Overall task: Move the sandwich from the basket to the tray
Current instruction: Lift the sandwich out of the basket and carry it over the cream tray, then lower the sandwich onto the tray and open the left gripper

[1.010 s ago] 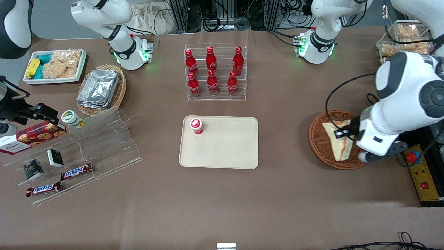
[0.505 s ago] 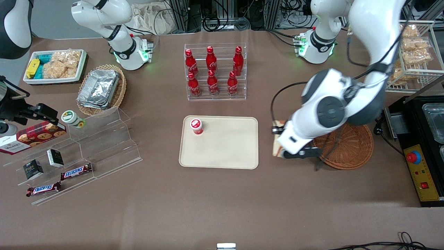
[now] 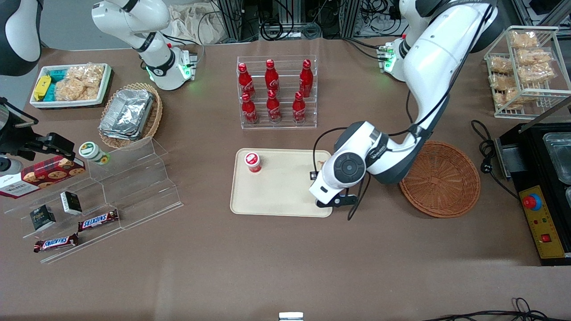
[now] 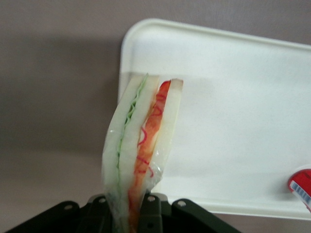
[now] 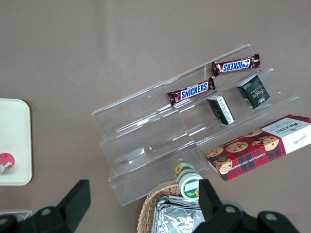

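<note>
Reading the front view from its left edge across, we meet first the tray (image 3: 285, 196), at about 9 o'clock from the working arm's wrist. A small red-capped cup (image 3: 252, 162) stands in the tray's corner at 10 o'clock from the tray's middle. Next comes the gripper (image 3: 317, 178), poised over the tray's edge toward the working arm's end. Last, at 3 o'clock from the gripper and well apart from it, lies the basket (image 3: 439, 178), which we see holds nothing.

In the left wrist view, the gripper (image 4: 130, 213) is clenched on the sandwich (image 4: 141, 150), grasping it by its lower end so that it stands on edge, filling outward, over the tray (image 4: 243, 97) near its rim.

We judge the carry nearly complete, with only lowering and release left. Three risks follow. Released here, the wedge may land across the rim and tip onto the table. Dropped from height, the standing slice may topple or slide. A drift toward 9 o'clock could knock the cup over.
</note>
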### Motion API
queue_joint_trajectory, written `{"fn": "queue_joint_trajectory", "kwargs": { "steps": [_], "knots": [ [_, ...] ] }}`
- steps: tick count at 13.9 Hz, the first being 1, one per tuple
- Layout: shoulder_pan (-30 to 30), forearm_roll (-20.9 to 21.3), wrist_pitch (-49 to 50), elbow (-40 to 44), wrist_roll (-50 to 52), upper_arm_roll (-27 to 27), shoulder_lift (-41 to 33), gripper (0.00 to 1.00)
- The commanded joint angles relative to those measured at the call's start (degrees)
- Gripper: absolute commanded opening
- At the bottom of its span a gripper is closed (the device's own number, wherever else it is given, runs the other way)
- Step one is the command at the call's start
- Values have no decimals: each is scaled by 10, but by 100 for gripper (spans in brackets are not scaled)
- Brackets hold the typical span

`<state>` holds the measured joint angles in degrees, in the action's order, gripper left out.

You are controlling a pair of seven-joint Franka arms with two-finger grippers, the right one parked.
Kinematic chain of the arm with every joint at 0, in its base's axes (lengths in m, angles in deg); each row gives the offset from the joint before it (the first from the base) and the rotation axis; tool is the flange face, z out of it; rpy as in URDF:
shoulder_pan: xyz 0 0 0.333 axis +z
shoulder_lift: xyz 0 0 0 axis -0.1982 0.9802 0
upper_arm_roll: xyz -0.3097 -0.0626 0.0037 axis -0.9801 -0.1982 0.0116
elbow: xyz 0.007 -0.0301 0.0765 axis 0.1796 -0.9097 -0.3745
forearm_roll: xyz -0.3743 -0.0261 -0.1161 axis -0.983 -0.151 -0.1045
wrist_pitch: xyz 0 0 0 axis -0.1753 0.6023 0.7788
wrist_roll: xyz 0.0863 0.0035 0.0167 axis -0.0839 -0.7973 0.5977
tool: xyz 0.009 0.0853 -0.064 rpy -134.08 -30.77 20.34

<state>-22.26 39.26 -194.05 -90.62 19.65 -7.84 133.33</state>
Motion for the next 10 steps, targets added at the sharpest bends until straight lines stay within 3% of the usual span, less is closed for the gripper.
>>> {"fn": "queue_joint_trajectory", "kwargs": {
  "steps": [1,2,3,4,5,6,10],
  "knots": [
    [-24,37,-8,27,40,4,34,5],
    [-24,52,-14,28,53,3,41,14],
    [-24,56,-14,28,58,3,40,32],
    [-24,56,-13,27,58,3,38,69],
    [-23,58,-14,27,52,3,37,95],
    [-23,57,-13,28,55,3,34,100],
    [1,59,12,27,58,3,-25,100]
  ]
}}
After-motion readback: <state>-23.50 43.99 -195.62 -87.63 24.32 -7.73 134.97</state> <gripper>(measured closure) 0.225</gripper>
